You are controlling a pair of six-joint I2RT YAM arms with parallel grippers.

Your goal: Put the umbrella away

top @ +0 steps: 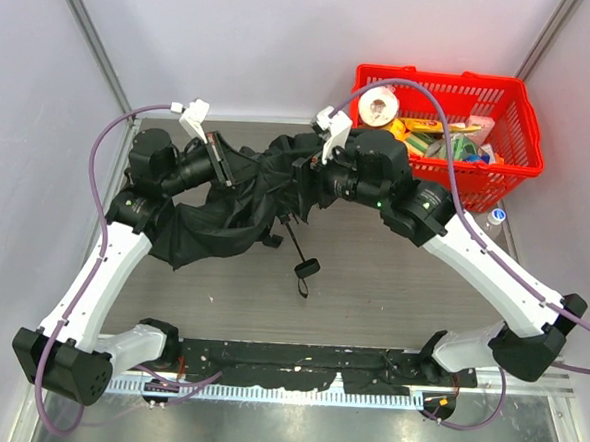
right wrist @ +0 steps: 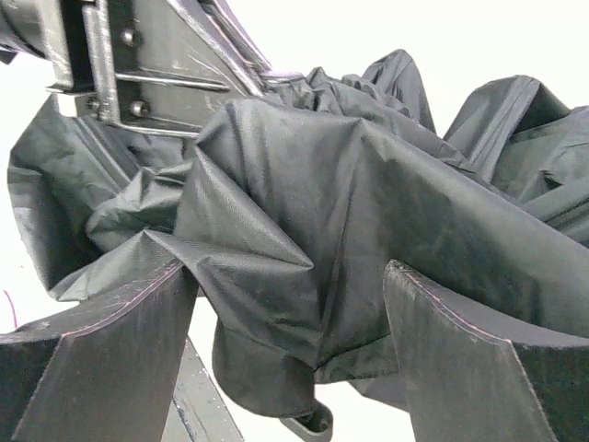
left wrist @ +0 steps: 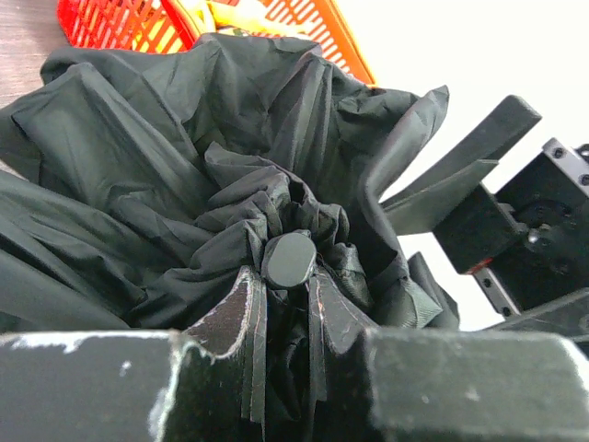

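Observation:
The umbrella (top: 230, 212) is held up half collapsed well above the table, its black fabric bunched between my two grippers. Its thin shaft runs toward me and ends in the small black handle (top: 306, 268). My left gripper (left wrist: 283, 293) is shut on the gathered fabric just under the umbrella's round top cap (left wrist: 290, 260). From the other side, my right gripper (right wrist: 290, 295) stands open, and a fold of umbrella (right wrist: 322, 184) fabric hangs between its wide-apart fingers (right wrist: 138, 322). In the top view the left gripper (top: 221, 164) and right gripper (top: 306, 177) face each other across the cloth.
A red basket (top: 526, 125) full of groceries, with a paper roll (top: 378, 106) among them, stands at the back right, close behind the right arm. A small bottle (top: 493, 221) is beside it. Grey walls close in the left, back and right sides.

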